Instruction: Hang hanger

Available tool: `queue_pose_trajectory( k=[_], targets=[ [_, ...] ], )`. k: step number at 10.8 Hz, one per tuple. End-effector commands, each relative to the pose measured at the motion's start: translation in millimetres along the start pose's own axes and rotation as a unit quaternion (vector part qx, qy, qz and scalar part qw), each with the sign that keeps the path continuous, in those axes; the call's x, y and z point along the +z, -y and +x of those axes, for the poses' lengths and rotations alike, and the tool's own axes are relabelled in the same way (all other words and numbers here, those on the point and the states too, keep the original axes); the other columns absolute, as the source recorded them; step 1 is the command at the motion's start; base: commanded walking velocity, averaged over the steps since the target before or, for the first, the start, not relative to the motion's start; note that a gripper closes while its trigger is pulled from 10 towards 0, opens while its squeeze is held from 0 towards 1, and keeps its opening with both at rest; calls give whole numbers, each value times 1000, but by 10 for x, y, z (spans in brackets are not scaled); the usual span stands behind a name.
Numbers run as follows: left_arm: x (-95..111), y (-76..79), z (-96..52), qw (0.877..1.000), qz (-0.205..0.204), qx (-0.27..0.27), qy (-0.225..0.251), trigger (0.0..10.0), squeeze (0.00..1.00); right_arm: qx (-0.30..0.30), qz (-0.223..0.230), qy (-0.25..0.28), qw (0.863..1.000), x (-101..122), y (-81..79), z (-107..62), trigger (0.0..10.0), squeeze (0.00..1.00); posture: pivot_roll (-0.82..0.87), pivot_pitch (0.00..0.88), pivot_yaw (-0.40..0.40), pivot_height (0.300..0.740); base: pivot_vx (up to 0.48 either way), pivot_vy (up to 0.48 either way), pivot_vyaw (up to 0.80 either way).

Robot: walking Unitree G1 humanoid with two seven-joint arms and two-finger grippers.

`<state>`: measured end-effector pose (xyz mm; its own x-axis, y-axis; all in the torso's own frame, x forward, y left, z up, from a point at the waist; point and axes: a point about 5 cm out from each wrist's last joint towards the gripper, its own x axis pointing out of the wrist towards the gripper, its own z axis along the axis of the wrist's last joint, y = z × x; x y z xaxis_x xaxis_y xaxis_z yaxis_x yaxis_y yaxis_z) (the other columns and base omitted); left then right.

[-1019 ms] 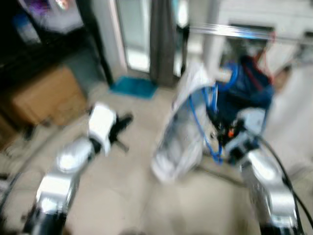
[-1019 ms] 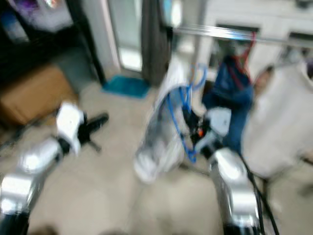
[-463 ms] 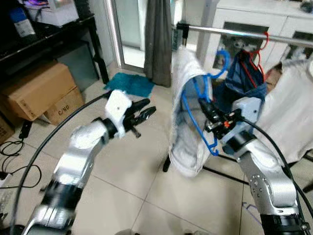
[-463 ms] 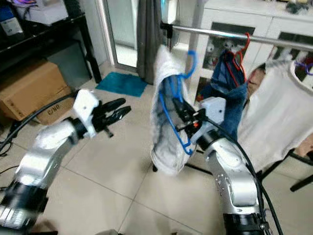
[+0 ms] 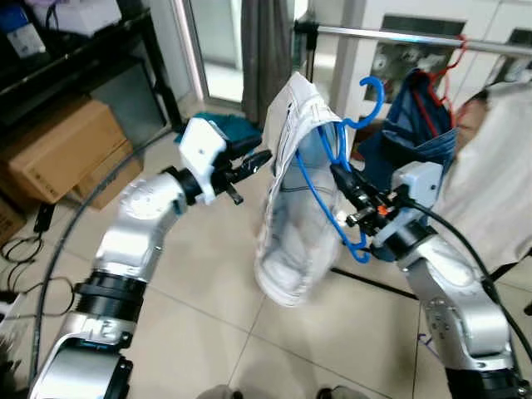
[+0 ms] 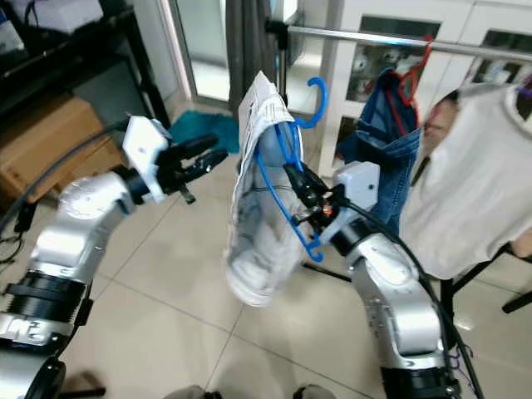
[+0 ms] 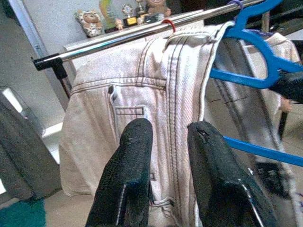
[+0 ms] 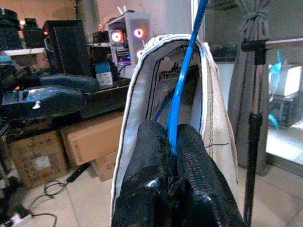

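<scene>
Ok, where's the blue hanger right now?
The blue hanger, carrying pale jeans, is clamped in the right gripper at centre of the head views, its hook below the metal rail, not on it. The left gripper is beside the jeans.

The two head views look forward and down from above the arms, a slight sideways offset between them; both take in the tiled floor (image 5: 208, 316), the clothes rail (image 6: 374, 37) and the blue hanger (image 5: 345, 166). The left wrist view looks along its fingers (image 7: 130, 179) at the pale garment (image 7: 142, 109) close ahead. The right wrist view looks along its fingers (image 8: 147, 175), close against the hanger.
</scene>
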<state>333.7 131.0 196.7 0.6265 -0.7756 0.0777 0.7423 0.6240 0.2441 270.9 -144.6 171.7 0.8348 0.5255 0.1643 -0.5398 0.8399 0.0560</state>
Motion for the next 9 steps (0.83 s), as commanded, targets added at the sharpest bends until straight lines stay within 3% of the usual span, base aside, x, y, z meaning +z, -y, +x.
queue_pose_trajectory(
  k=[1,3,5,7,8,9],
  targets=[
    [-19,-33,-29,1000,-2,2,-4,10000,0,22,-12,49,998,215,-67,9,0,0,-74,0,63,740,0,0,0],
    [-27,-44,157,1000,-7,4,2,10000,0,49,-10,48,998,252,-134,55,0,0,-70,0,41,740,0,0,0],
    [-53,-80,250,1000,4,10,-9,10000,0,55,-10,50,997,288,-156,46,0,0,-82,0,46,740,0,0,0],
    [4,37,364,998,-28,-54,16,10000,0,57,-9,50,997,288,-196,30,0,0,-94,0,61,740,0,0,0],
    [60,75,393,996,-39,-75,38,10000,1000,57,-9,49,997,279,-223,34,0,0,-99,0,71,740,0,0,0],
    [90,89,391,995,-36,-79,50,10000,1000,55,-7,48,997,273,-240,32,0,0,-102,0,76,740,0,0,0]
  ],
)
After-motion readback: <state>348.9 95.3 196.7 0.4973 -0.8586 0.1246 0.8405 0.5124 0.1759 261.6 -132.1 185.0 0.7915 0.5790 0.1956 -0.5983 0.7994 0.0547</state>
